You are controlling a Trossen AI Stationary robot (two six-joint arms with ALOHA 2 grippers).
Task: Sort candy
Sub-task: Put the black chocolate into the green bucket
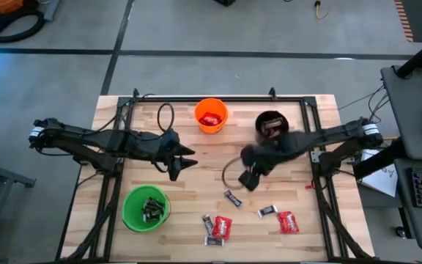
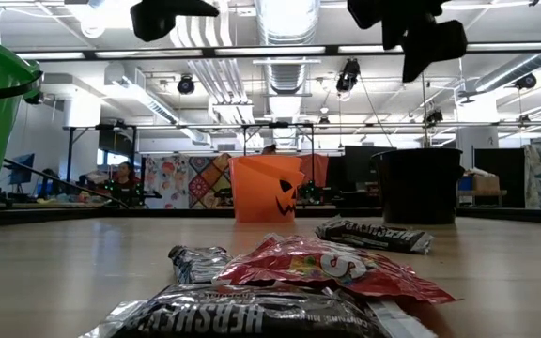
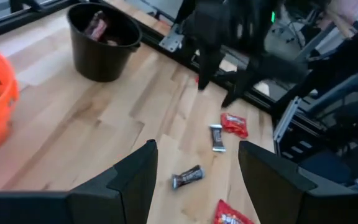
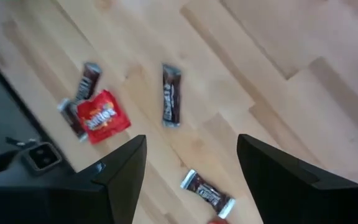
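Loose candy lies on the wooden table toward its near edge: dark mini bars (image 1: 232, 198) (image 1: 267, 211) (image 1: 208, 222) and red packets (image 1: 221, 227) (image 1: 288, 221). My right gripper (image 1: 249, 180) hangs open above the table's middle, its fingers pointing down over a dark bar (image 4: 171, 95), a red packet (image 4: 103, 116) and another dark bar (image 4: 207, 193), touching none. My left gripper (image 1: 185, 158) is open and empty, raised left of centre. In its wrist view my left gripper (image 3: 197, 149) looks toward a dark bar (image 3: 186, 177) and a red packet (image 3: 234, 124).
An orange cup (image 1: 211, 116) with red candy and a black cup (image 1: 271, 125) with dark candy stand at the far side. A green cup (image 1: 146, 207) holding dark bars stands near left. A black frame (image 1: 218, 99) runs along the table's edges.
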